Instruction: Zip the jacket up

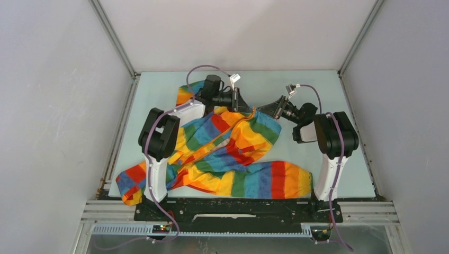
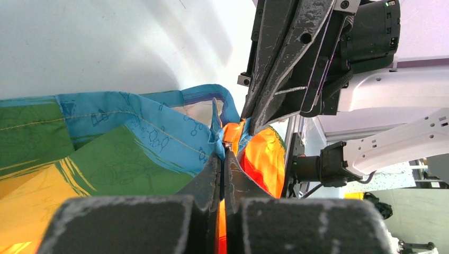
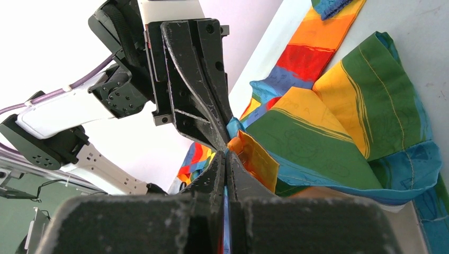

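Note:
The rainbow-striped jacket (image 1: 233,153) lies crumpled across the middle of the table, one sleeve (image 1: 275,180) stretched along the front edge. Both grippers meet at its raised far edge. My left gripper (image 1: 248,107) is shut on the orange zipper strip (image 2: 233,132) and the blue fabric edge; in the left wrist view its tips (image 2: 223,156) pinch the cloth. My right gripper (image 1: 263,110) is shut on the jacket's blue edge (image 3: 235,127), directly opposite and almost touching the left one. In the right wrist view its tips (image 3: 226,154) are closed on fabric beside an orange flap (image 3: 257,156).
The pale table (image 1: 296,90) is boxed in by grey walls with metal frame rails (image 1: 114,39). Another sleeve end (image 1: 132,182) hangs at the front left corner near the left arm's base. A black rail (image 1: 238,206) runs along the near edge.

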Controlling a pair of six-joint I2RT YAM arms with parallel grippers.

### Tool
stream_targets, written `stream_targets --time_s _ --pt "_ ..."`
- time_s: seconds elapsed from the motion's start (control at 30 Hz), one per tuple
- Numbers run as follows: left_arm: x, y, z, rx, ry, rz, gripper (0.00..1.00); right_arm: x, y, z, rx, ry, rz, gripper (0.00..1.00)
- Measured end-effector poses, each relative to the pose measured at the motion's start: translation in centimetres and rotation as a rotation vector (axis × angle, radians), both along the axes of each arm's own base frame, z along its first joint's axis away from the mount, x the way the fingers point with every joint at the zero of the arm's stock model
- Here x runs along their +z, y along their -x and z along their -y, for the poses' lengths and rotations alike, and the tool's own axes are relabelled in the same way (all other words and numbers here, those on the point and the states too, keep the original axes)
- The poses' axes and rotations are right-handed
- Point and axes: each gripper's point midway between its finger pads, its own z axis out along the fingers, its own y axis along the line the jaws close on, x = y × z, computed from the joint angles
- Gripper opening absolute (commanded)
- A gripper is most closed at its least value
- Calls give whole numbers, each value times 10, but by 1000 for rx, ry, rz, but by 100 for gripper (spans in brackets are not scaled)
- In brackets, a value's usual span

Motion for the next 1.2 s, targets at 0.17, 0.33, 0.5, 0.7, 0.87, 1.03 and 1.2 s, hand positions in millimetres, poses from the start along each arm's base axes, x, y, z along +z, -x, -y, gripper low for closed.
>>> stream_targets --time_s 0.17,0.33,0.5,0.7,0.87,1.03,1.2 --pt "7 2 -3 0 -1 15 0 5 -2 5 -14 -1 16 0" --pt "15 9 -5 -13 0 33 0 5 -1 7 -3 2 16 0" --pt "13 10 -7 -12 -6 23 0 5 3 6 18 6 17 3" --pt "11 12 -8 -15 -13 6 0 5 7 4 47 12 22 12" --pt "9 12 -9 -13 -21 -7 0 6 9 3 67 16 30 19" --pt "8 13 -10 -14 -25 -14 0 5 12 1 86 20 31 19" --pt "6 14 -10 -14 -30 -23 0 5 14 -3 103 21 34 19"
